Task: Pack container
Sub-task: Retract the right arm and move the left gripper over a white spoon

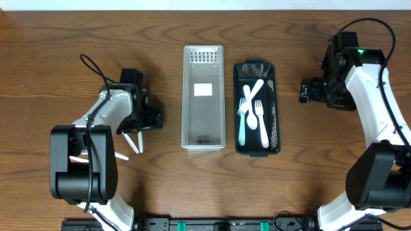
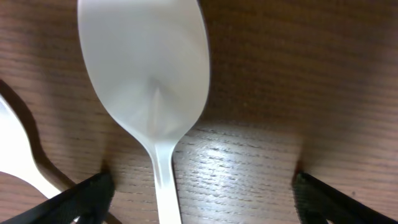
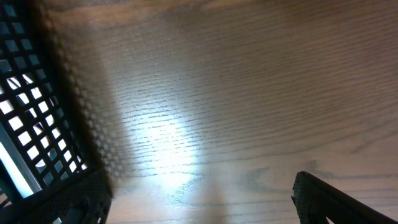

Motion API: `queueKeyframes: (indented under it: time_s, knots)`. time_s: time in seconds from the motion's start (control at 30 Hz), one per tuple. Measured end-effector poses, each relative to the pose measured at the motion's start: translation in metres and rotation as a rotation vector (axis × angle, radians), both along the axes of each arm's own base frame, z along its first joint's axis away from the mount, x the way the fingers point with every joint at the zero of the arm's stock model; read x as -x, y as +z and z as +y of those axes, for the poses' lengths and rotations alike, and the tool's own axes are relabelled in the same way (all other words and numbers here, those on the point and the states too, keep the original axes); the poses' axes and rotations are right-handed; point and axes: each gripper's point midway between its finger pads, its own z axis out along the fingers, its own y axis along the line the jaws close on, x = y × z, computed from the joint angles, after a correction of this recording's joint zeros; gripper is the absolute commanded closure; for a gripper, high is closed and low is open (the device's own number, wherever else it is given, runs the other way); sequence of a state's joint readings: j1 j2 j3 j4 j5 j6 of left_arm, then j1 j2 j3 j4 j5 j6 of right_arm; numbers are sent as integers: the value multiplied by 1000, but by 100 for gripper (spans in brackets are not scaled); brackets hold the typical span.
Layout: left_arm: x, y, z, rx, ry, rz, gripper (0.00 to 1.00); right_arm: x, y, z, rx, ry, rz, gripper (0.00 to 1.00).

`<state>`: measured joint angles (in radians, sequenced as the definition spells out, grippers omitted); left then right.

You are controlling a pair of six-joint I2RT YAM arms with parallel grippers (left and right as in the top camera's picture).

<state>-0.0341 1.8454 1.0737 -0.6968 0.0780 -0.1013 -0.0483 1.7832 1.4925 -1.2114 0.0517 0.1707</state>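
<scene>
Left gripper (image 2: 202, 190) jaws released, straddling white plastic spoon (image 2: 146, 74) | likely light, stiff, slick — you should pinch its narrow handle at 6 o'clock | right gripper (image 3: 200, 190) spread, empty.

Left arm (image 1: 106, 112): base at lower left of overhead view, links folded, white forearm angled up and inward. Left gripper (image 1: 142, 120): pointed downward, held low, jaws spread wide, nothing clamped. Left wrist view: dark fingertips (image 2: 84, 198) in lower corners, well apart.

Right arm (image 1: 376, 96): base at lower right, long white link reaching to far side, wrist bent inward. Right gripper (image 1: 306, 90): aimed straight down, jaws parted wide, empty. Right wrist view: fingertips (image 3: 329, 198) in lower corners, well apart.
</scene>
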Motion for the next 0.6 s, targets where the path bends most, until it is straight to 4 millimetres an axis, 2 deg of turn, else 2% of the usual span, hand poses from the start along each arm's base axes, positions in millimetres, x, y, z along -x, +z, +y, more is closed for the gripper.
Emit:
queueKeyframes:
  time_s: [0.2,0.27,0.3,0.33,0.6]
  knots:
    - [-3,0,1,-3,-3,-13,38,0,0,0,0,0,0,1]
    - [-5,0,1,-3,-2,-20,50,0,0,0,0,0,0,1]
    - [-6,0,1,-3,1,-23,59,0,0,0,0,0,0,1]
    - [-7,0,1,-3,-3,-27,62,0,0,0,0,0,0,1]
    - [-10,0,1,-2,-6,-41,75,1,0,0,0,0,3,1]
